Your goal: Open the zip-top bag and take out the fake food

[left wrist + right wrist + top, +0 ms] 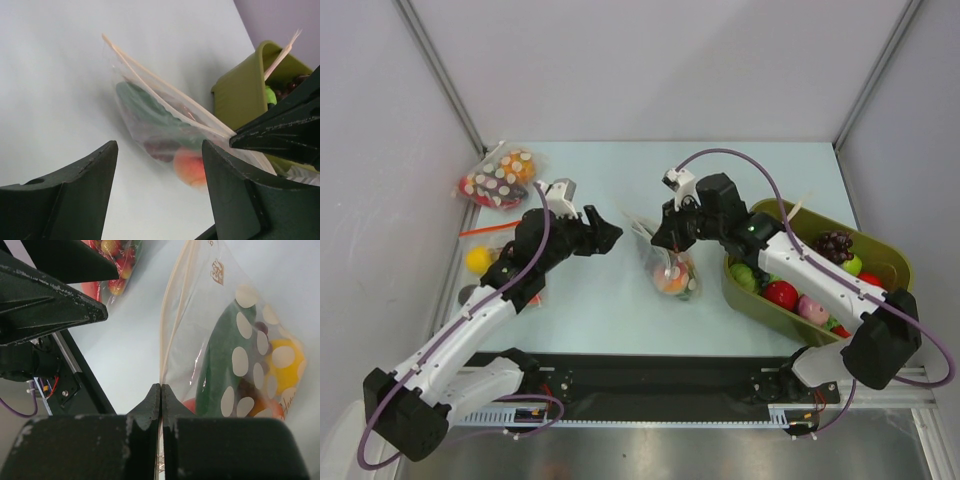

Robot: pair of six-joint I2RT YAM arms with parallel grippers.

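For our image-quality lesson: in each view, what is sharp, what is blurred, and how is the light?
Top external: even light, faint shadows. Left wrist: left pincer dark and soft, zip-top bag hazy. Right wrist: right pincer blurred, bag's white dots crisp.

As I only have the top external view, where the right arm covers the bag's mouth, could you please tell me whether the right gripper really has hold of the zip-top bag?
Observer: Yes. In the right wrist view the right gripper has its fingers pressed together on one edge of the zip-top bag, and the strip runs up from between the tips.
Operator: Thank you. Is the left gripper on the bag as well?
Observer: Not yet. The left wrist view shows the left gripper open, with the bag lying ahead of its fingers and not touching them.
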